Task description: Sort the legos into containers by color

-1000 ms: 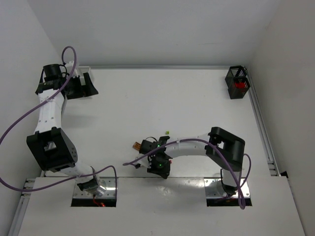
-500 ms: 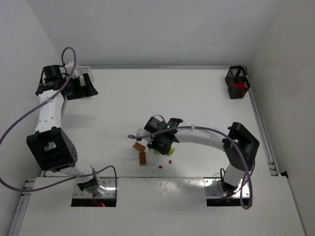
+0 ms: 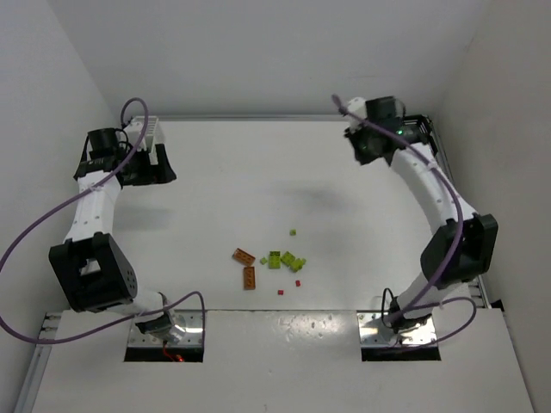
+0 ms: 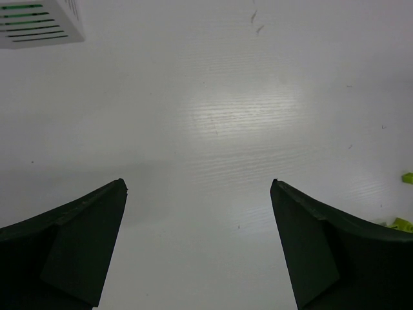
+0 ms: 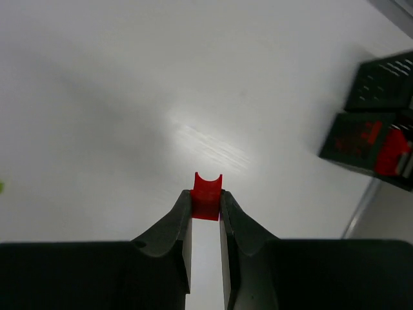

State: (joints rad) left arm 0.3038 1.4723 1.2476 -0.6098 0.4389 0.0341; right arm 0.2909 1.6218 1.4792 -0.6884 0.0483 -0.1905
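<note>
Right pincer (image 5: 206,201), pinching a red brick (image 5: 208,186), I have swung from the loose legos (image 3: 274,260) at 6 o'clock to the black bin (image 5: 381,81) at 1 o'clock, ready for the drop; left pincer (image 4: 199,186) spread.

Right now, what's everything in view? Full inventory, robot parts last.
orange legos: 2, orange, mid-table near the front, left of the lime ones
lime legos: about 6, lime yellow-green, loose cluster mid-table, one apart farther back
red legos: 2, red, tiny, front edge of the cluster
held red lego: 1, red, pinched in the right fingers
white bin: 1, white, far left corner, green showing through the slats
black bin: 1, black, far right corner, red pieces inside
table: 1, white
left fingers: 2, black, wide open, empty, by the white bin
right fingers: 2, black, shut on the held red lego, by the black bin
</note>
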